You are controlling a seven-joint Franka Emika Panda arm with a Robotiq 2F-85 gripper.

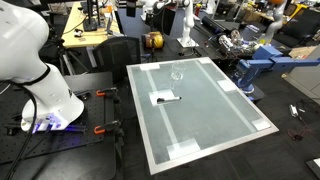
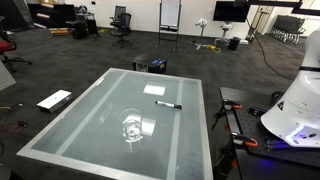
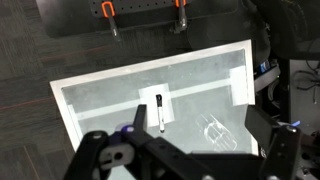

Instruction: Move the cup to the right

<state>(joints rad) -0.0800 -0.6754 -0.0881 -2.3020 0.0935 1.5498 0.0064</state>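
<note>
— Where is my arm right now?

— You have the arm [image 1: 25,45] lifted high. In both exterior views only its white base [image 2: 298,112] and lower links show. They stand just off one edge of the worktop [image 1: 210,110], and everything from the wrist on is out of both views. The wrist view looks steeply down on most of the worktop, so your gripper [image 3: 190,158] hangs well above it, touching nothing.

— And the jaws?

— Spread wide. One dark finger [image 3: 97,150] sits at the lower left of the wrist view and its partner at the lower right. You hold nothing between them.

— Where's the cup?

— The cup [image 2: 133,127] stands upright on the worktop, roughly halfway between the base-side edge and the opposite edge. It is close to one end edge and away from the corners. In the wrist view it is faint, at the lower right just above the gripper's dark body.

— Anything near it?

— A marker [image 2: 168,104] lies flat, nearer the base-side edge and further in from that end edge. It is apart from the cup. Two orange-handled clamps [image 3: 108,10] show beyond the worktop's edge at the top of the wrist view.
</note>
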